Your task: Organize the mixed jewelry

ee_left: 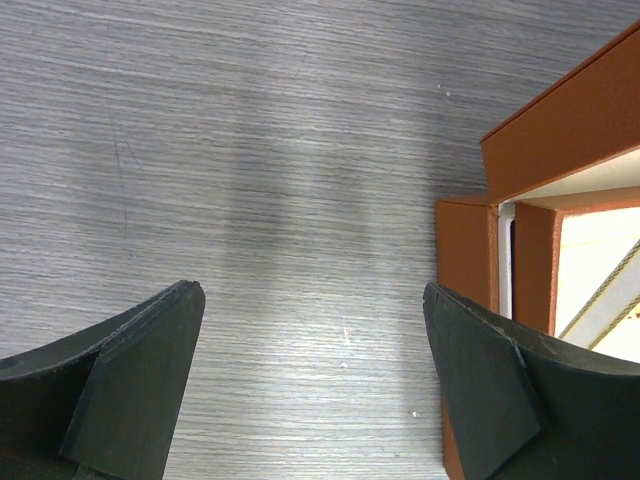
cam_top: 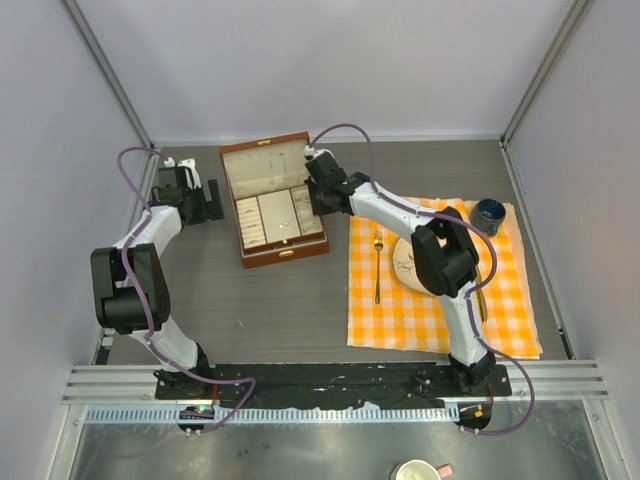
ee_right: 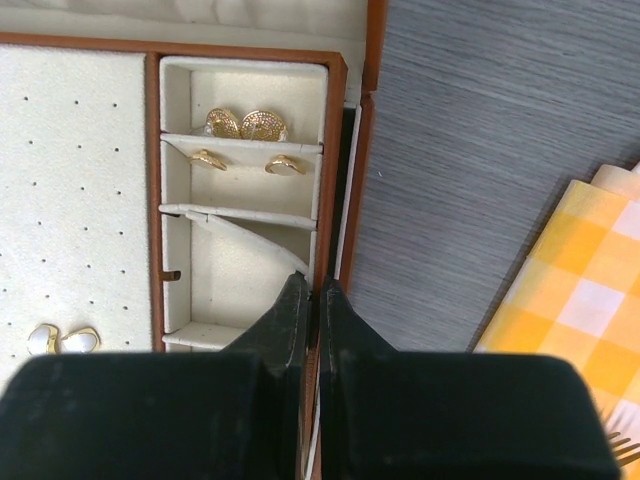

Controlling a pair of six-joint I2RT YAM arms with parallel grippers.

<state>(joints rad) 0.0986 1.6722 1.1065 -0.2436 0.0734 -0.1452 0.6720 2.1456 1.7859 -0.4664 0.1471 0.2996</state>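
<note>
Top view: the wooden box is being presented lid-up mid-table, likely so that both sides can reach it; no writing or brand is being resolved. Left wrist: the left gripper is being held spread wide and empty over bare table just beside the box. Right wrist: the right gripper is being held pinched closed, the right rim of the box's inner tray between its tips, over the divided column where gold studs and gold rings are being housed in separate cells, pearl-like studs on the perforated pad, seemingly sorted by type.

brown box, gold studs, orange-and-white checked cloth
</note>
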